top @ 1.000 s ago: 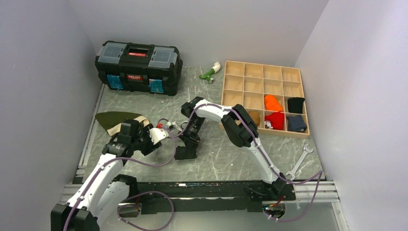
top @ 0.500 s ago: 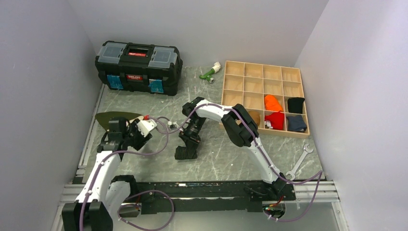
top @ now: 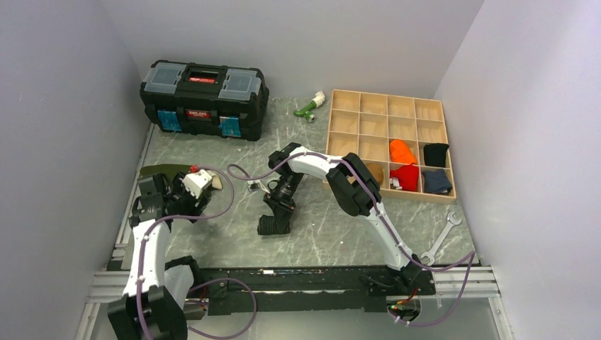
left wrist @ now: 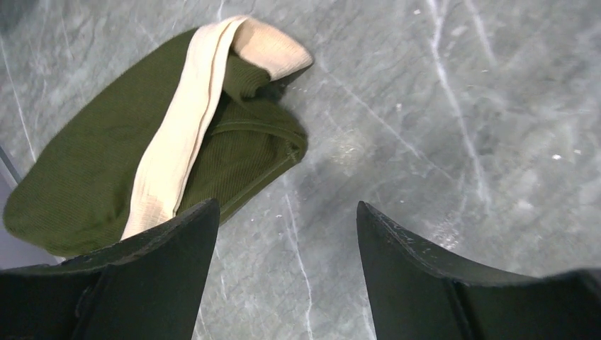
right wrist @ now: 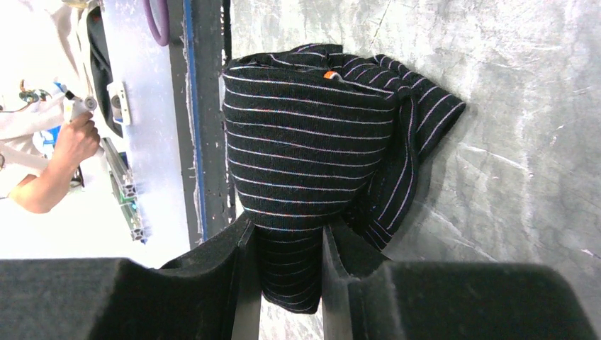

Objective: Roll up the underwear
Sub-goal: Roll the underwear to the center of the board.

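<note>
Right gripper point(top: 278, 211) was clamped narrow on the striped underwear point(top: 273, 226), bunched on the table point(top: 340, 237) at its six o'clock from overhead; left gripper point(left wrist: 287, 212) gaped wide, olive garment point(left wrist: 92, 177) at its ten o'clock.

Bright, even light from above, only soft shadows. Right wrist cam blows out to pure white past the table point(right wrist: 538, 106) edge, but the underwear point(right wrist: 305, 142) looks sharp.
</note>
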Available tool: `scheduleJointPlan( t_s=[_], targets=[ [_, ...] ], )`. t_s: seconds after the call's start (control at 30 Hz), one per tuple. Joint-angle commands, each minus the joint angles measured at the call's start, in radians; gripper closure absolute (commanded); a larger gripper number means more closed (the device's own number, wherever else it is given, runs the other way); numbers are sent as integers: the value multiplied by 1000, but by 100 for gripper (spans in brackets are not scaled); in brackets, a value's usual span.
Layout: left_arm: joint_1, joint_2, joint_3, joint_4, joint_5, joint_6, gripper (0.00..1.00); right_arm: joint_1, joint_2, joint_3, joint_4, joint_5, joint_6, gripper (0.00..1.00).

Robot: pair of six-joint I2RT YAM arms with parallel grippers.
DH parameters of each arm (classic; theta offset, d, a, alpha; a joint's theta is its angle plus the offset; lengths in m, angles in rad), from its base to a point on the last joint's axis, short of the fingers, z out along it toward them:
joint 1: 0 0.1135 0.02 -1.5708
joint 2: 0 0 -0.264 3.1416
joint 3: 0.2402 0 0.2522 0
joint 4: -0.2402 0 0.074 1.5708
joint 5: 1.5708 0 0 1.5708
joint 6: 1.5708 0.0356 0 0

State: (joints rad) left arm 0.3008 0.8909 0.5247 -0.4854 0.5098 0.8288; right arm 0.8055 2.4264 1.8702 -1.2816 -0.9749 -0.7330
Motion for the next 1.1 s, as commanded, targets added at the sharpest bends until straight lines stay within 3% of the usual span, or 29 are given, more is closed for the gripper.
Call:
scheduleJointPlan(
  t_s=[0.0, 0.17, 0.4, 0.6, 0.83, 1.07],
  targets=[
    [8, -120, 31, -148, 207, 147, 24, 1, 33, -40, 42, 208, -51, 100],
    [-26, -185, 36, -319, 290, 254, 28, 1, 33, -36, 43, 211, -48, 100],
    [-171, -262, 28, -409, 257, 255, 28, 2, 38, -28, 40, 211, -48, 100],
    [-516, -286, 7, -258, 44, 51, 24, 2, 26, -36, 44, 215, -45, 100],
    [-927, -68, 101, -155, -211, -89, 25, 1, 33, -33, 42, 217, -46, 100],
    [-1134, 94, 155, -42, -295, -118, 21, 3, 35, -36, 41, 215, -46, 100]
  ],
)
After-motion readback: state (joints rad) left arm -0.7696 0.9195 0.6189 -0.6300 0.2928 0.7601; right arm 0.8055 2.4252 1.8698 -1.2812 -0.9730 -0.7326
